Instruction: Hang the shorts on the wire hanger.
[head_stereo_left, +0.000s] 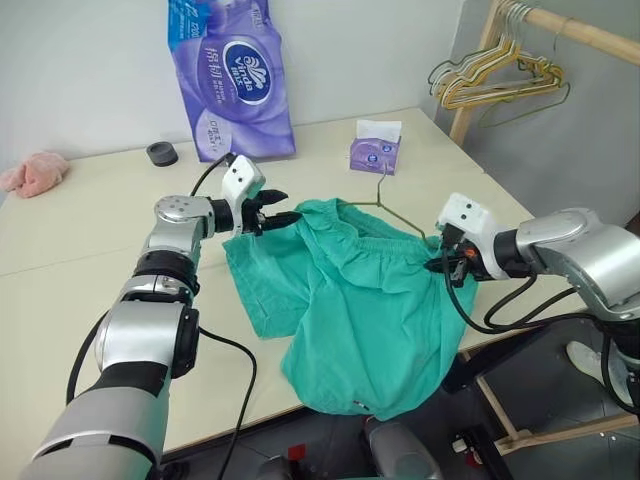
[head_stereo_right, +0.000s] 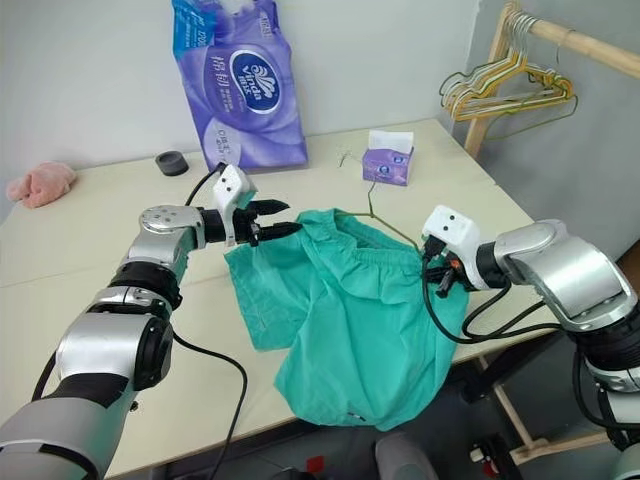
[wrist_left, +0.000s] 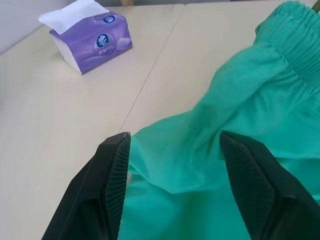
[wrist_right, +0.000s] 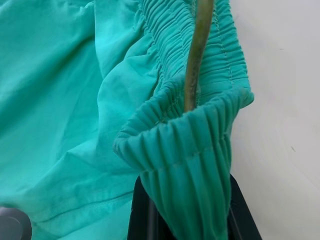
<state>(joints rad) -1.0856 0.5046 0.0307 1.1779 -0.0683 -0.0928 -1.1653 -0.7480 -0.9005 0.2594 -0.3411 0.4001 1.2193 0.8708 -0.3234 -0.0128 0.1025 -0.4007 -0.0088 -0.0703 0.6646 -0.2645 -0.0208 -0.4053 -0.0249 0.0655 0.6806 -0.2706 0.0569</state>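
Shorts (head_stereo_left: 350, 310): limp, light; right end effector (head_stereo_left: 447, 264) clamps waistband at 3 o'clock, left end effector (head_stereo_left: 272, 216) open, empty; regrip elastic at 9 o'clock

It looked like a laundry test room: a pale table (head_stereo_left: 90, 250), a wooden clothes rail (head_stereo_left: 580, 30) upper right with yellow-gold hangers (head_stereo_left: 495, 80).

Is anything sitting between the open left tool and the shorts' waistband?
Nothing visible. The left tool hangs open just beside the shorts, with only bare table and teal fabric ahead of its fingers.
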